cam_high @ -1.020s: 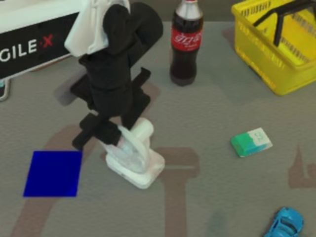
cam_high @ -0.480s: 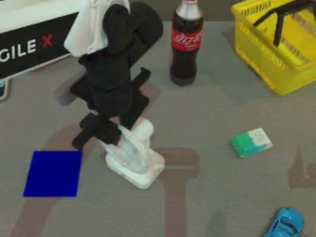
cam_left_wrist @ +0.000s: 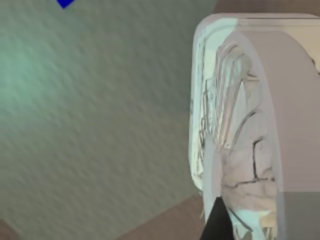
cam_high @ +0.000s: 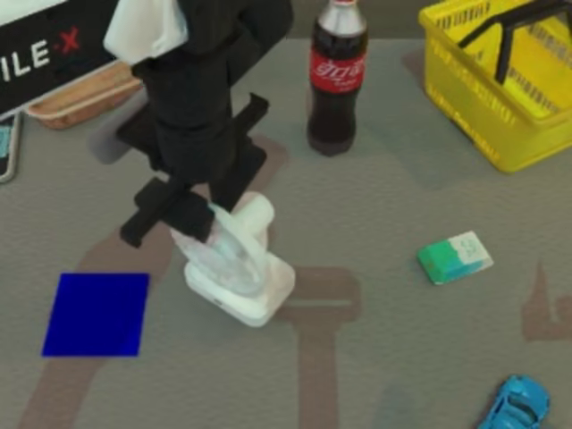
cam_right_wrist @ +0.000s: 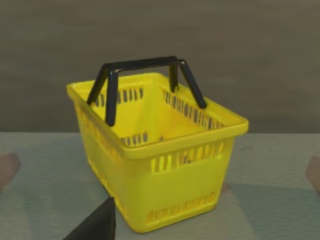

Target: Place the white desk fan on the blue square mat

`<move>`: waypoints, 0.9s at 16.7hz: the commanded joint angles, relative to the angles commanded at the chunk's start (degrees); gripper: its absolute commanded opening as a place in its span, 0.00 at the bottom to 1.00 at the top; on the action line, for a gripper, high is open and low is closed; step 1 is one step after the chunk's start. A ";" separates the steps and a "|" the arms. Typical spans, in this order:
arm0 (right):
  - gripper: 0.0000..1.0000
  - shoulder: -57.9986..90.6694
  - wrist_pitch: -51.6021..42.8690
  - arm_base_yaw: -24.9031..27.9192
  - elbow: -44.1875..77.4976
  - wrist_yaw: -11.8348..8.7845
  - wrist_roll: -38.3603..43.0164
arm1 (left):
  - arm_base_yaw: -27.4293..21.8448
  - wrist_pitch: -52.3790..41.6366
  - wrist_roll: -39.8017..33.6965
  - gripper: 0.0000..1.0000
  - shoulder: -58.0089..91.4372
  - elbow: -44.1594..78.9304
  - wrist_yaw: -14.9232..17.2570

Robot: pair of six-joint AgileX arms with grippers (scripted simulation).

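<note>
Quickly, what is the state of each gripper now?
Left gripper: closed on the white plastic desk fan, right of the blue square mat.
Right gripper: only a dark fingertip shows; state cannot be told.

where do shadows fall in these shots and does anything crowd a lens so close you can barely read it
Top view: soft dark patches lie on the table beside the cola bottle and the yellow basket. Left wrist view: the white fan fills the right of the frame at close range, its grille smeared and see-through, with only a corner of the blue mat showing. Right wrist view: even light, with a faint shadow beside the basket.
</note>
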 joint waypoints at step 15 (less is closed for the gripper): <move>1.00 0.00 0.00 0.00 0.00 0.00 0.00 | 15.87 -1.49 -8.31 0.00 -13.10 -11.67 -0.13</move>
